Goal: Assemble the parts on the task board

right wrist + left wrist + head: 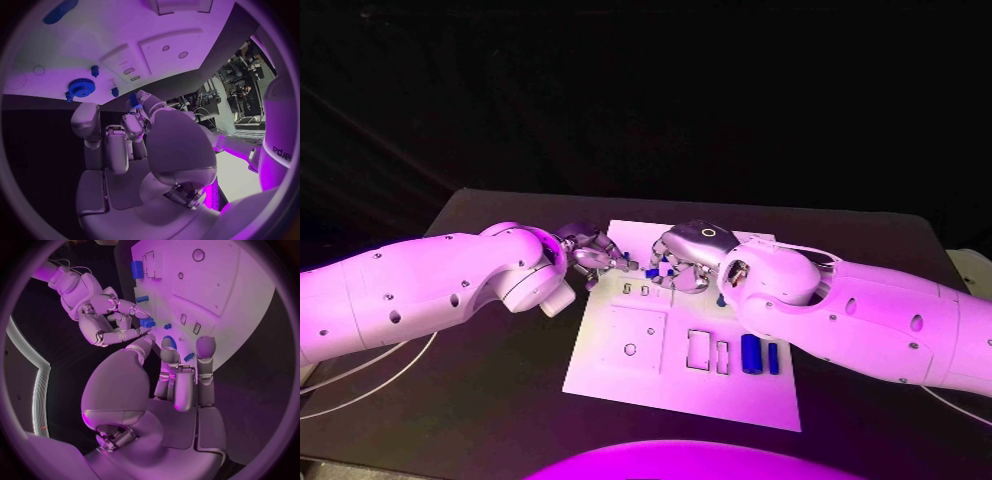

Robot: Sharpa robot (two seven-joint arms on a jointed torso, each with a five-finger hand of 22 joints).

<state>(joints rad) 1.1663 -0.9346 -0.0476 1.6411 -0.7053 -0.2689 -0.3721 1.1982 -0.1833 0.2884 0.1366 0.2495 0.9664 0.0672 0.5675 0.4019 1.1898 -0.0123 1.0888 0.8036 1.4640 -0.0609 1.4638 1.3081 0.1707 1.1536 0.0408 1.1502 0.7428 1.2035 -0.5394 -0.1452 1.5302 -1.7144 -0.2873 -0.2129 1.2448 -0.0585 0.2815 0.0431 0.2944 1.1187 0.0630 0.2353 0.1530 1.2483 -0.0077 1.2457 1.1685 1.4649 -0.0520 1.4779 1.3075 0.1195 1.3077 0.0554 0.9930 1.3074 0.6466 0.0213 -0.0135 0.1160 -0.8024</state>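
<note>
A: Right wrist view: a small blue part (134, 101) sits pinched at the tips of the right hand (134, 145), held well above the task board (94, 45). It looks like hard moulded plastic, light and stiff; a judgement only.

B: Smooth, so likely slippery. Take it by its flat sides, low down, so it cannot pivot.

A: Agreed. A blue gear (80, 87) lies on the board near the hand, with small blue pegs (95, 70) beside it. The gear's teeth should give purchase; the pegs are tiny and would roll.

B: Left hand?

A: Head view: left hand (593, 252) is over the board's far edge, facing the right hand (687, 256). In the left wrist view its fingers (204, 347) are spread over the board, near a blue part (189, 357); whether they touch it I cannot tell.

B: Elsewhere?

A: Two blue bars (759, 354) stand by the board's near right corner. The board lies mid-counter (502, 400).
</note>
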